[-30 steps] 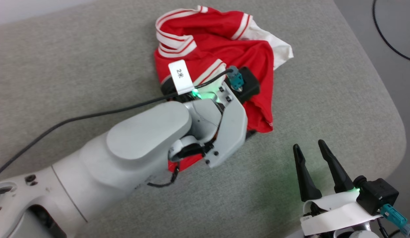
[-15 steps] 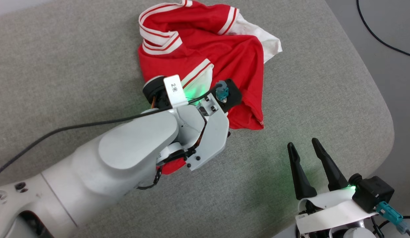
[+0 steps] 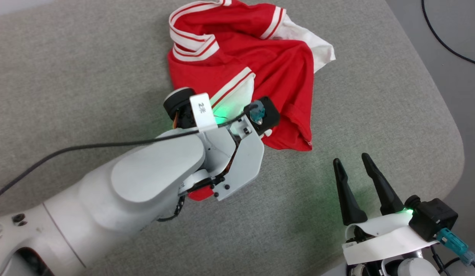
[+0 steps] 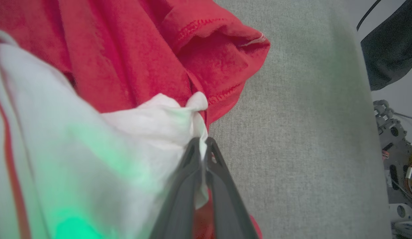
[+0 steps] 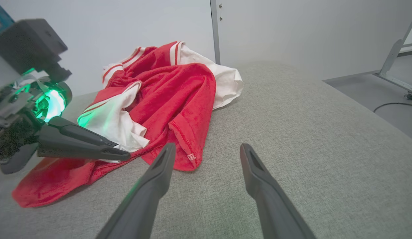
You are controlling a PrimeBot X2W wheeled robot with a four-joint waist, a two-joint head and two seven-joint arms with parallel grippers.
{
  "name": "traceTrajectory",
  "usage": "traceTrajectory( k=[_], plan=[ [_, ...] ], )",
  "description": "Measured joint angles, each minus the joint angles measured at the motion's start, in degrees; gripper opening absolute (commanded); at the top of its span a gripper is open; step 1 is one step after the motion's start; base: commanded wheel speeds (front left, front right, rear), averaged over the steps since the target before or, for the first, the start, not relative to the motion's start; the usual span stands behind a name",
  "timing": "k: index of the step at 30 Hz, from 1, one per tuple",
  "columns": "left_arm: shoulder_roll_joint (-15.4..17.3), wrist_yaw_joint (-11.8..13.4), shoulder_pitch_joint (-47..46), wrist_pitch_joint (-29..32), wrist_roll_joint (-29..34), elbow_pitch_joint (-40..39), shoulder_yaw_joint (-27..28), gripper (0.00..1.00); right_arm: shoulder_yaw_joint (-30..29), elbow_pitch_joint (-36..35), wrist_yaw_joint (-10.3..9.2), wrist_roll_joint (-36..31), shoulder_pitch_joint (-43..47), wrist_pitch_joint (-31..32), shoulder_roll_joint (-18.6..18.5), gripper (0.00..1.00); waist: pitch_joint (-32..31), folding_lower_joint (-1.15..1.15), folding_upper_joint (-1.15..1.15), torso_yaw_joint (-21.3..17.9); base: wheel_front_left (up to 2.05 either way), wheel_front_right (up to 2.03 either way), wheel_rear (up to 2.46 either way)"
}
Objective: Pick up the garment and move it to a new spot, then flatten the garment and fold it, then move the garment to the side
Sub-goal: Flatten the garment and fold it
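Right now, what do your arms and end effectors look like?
Left arm: pale grey shell, black cable along it, white tag marked "2". The left end effector and right end effector each have two long tapered dark fingers. Each wrist carries a green light, a black box and a teal connector.

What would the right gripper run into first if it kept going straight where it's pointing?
Likely the garment: its red hem lies just ahead of the open right gripper, in front of one finger. The other finger faces bare grey cushion. Depth is uncertain.
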Motion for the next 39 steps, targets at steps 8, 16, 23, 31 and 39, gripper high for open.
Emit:
traceTrajectory(
  k=[8,16,23,31,39],
  plan=[
    [-1.31,0.00,-2.01,-4.61,-13.35,0.83,-0.01,0.00,-2.24,-0.86,0.00,-1.22,0.18,0.31,0.00,1.00,-1.12,0.00,0.00,2.57,0.00,0.00,0.00],
    [0.54,0.00,-3.57,-12.67,-27.64,1.01,4.35,0.00,-4.41,-3.58,0.00,-3.24,1.29,2.97,0.03,1.00,-3.00,0.00,0.00,6.87,0.00,0.00,0.00],
    [6.25,0.00,-0.01,-20.53,-36.13,5.90,11.90,0.00,-5.82,-6.44,0.00,-5.00,2.21,6.08,0.04,1.00,-5.03,0.00,0.00,10.90,0.00,0.00,0.00],
    [11.50,0.88,5.05,-26.76,-39.90,21.02,16.85,0.00,-6.48,-9.50,0.00,-5.66,2.91,9.06,-0.30,1.00,-6.89,0.00,0.00,14.65,0.00,0.00,0.00],
    [10.05,0.36,8.39,-27.54,-40.87,29.45,16.45,0.00,-6.92,-11.87,0.00,-5.92,3.55,11.14,-0.93,1.00,-7.53,0.00,0.00,16.45,0.00,0.00,0.00]
  ],
)
